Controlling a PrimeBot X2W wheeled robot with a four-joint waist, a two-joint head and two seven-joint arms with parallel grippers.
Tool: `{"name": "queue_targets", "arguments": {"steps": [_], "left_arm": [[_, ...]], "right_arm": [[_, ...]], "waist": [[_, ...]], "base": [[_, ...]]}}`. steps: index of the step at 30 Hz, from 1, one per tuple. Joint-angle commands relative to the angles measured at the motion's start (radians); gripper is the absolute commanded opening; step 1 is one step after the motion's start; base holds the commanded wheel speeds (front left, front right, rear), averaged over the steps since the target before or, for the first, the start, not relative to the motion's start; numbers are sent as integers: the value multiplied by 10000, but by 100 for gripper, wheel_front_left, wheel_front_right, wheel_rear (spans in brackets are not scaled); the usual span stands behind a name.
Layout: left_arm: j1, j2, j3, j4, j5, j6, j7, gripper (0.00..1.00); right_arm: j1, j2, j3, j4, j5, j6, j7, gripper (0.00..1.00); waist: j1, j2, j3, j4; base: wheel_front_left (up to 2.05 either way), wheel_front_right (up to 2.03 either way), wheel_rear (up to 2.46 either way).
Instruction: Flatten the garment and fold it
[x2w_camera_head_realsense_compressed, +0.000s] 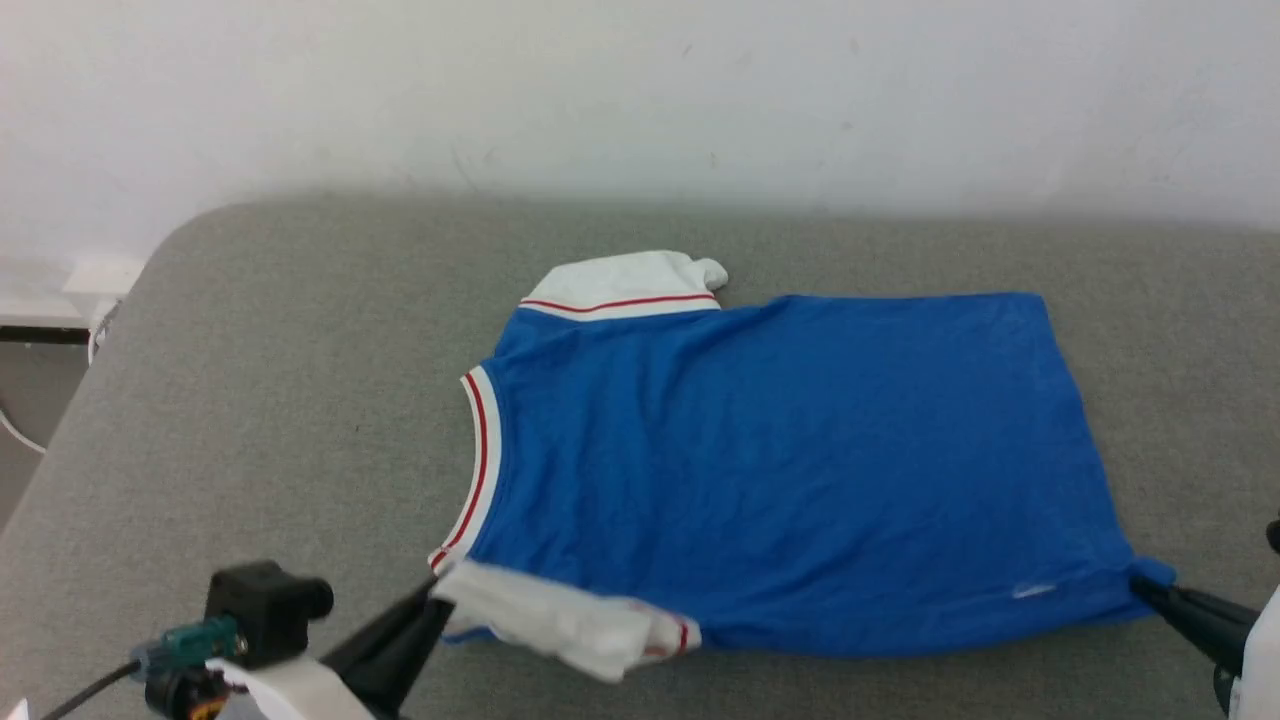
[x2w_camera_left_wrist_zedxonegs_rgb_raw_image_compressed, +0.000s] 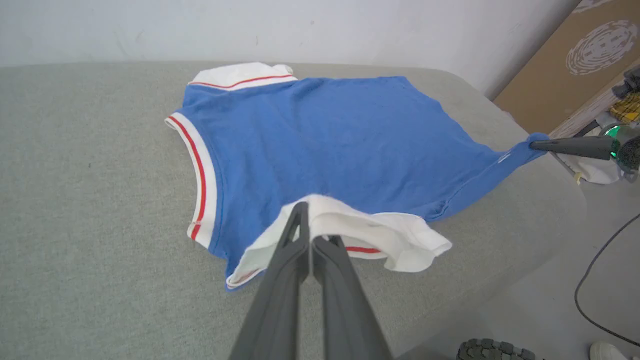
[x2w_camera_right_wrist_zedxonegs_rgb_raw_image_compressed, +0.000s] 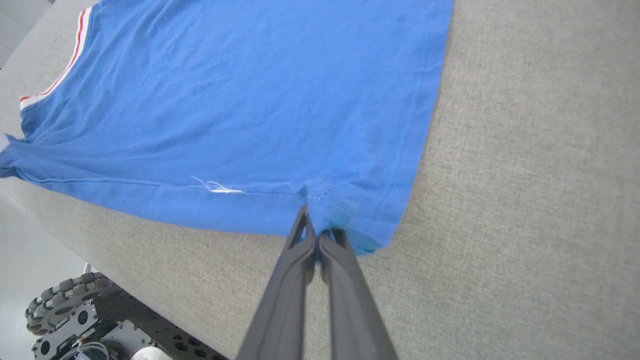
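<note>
- Head view: finds the shirt lying plain blue side up in the middle of the grey table, collar toward the robot's left, bottom hem toward its right, mostly smooth.
- Same view: left gripper clamped on the near sleeve at the shirt's near-left end, and right gripper clamped on the near hem corner at the far right. Holding both ends of the near edge, likely to draw it taut and flatten the cloth before any fold.
- Far sleeve lying short beside the shoulder on the wall side, not spread out.
- Left wrist view: fingers shut tight with white sleeve cloth nipped at their tips, the sleeve bunched and curled over rather than flat. Across the shirt, hem corner pulled to a point in the other gripper, a sign of tension along that edge. Cardboard box beyond the table's end.
- Right wrist view: fingers pressed together on the corner, cloth puckered just above the tips, the rest of the blue panel flat with faint creases. Small white mark near the hem, perhaps a loose thread or a tag, too small to tell. Wheeled base below the table's edge.
- Judged stage: flattening nearly done, folding not yet begun. Near sleeve in need of laying out next, with care not to drag the shirt off the near edge.
</note>
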Motion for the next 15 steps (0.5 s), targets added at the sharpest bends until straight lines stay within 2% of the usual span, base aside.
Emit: {"name": "queue_targets", "arguments": {"steps": [1, 6, 10, 15], "left_arm": [[-356, -157, 94, 82, 229, -79, -290, 0], [-1384, -743, 42, 771, 800, -59, -963, 0], [-2082, -1025, -52, 1631, 1124, 175, -905, 0], [-3002, -1245, -277, 2640, 1466, 92, -870, 0]], "right_arm": [[-14, 121, -174, -41, -146, -9, 9, 0], [-376, 523, -890, 25, -565, -9, 130, 0], [-848, 840, -1334, 149, -993, -9, 252, 0], [-1522, 1244, -1516, 341, -1480, -9, 515, 0]], "waist": [[0, 0, 269, -71], [0, 0, 781, -188], [0, 0, 1225, -267], [0, 0, 1708, -332]], "base": [[0, 0, 0], [0, 0, 0], [0, 0, 0], [0, 0, 0]]}}
